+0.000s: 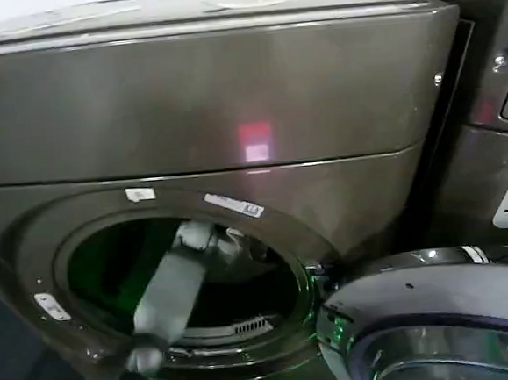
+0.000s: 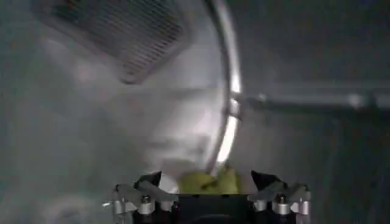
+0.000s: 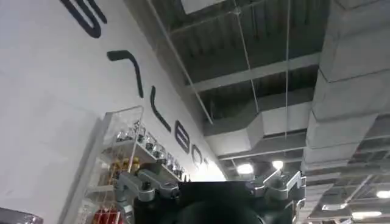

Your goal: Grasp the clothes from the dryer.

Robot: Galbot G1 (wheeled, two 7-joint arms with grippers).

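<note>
Left gripper [image 2: 210, 182], at the bottom centre of the left wrist picture, deep in the drum with fingers spread and a yellow-green bit of the clothes [image 2: 207, 181] bunched between them, low against the gripper body. Not possible to tell whether pinched or merely lying in the gap. In the head picture, left arm [image 1: 169, 289] slanting from lower left up through the open porthole of the dryer [image 1: 203, 97], door [image 1: 440, 316] swung out at lower right. Judged roughly midway: door open, reach made, fabric at the claw; closing on it and drawing it out through the opening left to do. No white piece clearly made out, only pale blur in the drum. Right gripper [image 3: 210, 192] parked away from the machine, tilted toward the ceiling, fingers apart on nothing.
</note>
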